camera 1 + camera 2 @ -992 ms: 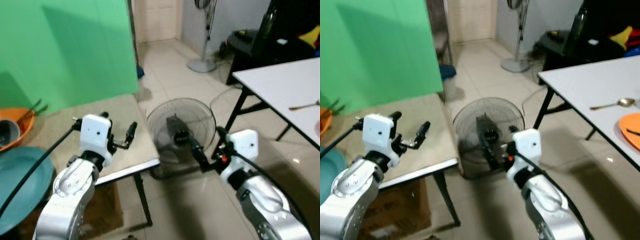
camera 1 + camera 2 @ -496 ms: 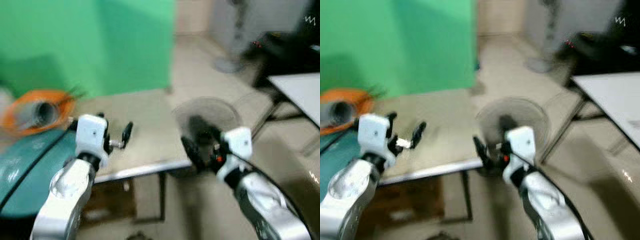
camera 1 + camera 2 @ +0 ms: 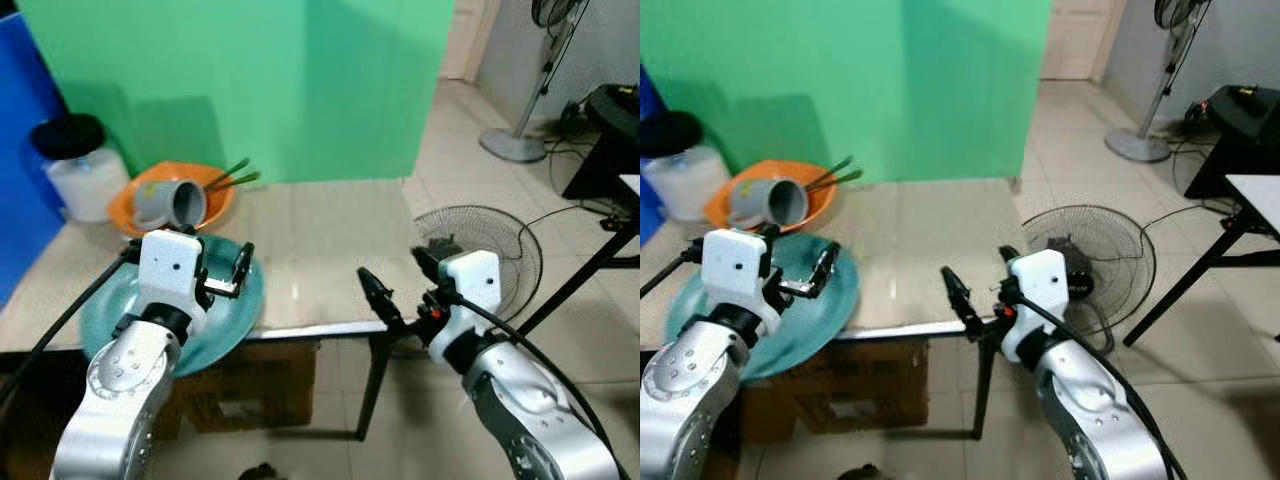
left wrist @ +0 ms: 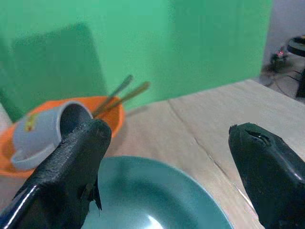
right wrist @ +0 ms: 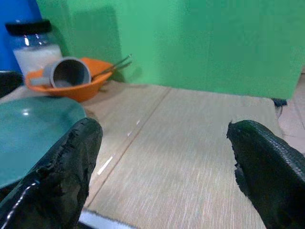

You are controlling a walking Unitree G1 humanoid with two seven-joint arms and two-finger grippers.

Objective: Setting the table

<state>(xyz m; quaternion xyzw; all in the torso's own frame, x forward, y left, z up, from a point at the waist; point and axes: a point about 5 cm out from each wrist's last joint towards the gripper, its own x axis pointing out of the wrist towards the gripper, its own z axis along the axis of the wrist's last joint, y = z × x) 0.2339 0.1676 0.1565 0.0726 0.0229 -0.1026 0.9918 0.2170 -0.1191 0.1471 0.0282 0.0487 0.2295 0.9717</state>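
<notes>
A large teal plate lies at the near left of a beige table. Behind it sits an orange bowl holding a tipped grey mug and cutlery. My left gripper hovers open well above the teal plate, pointing toward the bowl. My right gripper is open at the table's near right edge, well above it, facing across the bare tabletop toward the mug. Both grippers hold nothing.
A white jar with a black lid stands left of the bowl. Green screen backs the table, blue panel at left. A cardboard box sits under the table. A floor fan lies right of the table; a standing fan and dark furniture are farther right.
The whole view has swung left: the white table is almost out on the right, while the beige table with plate, bowl and jar has come in. Both arms have moved with it.
</notes>
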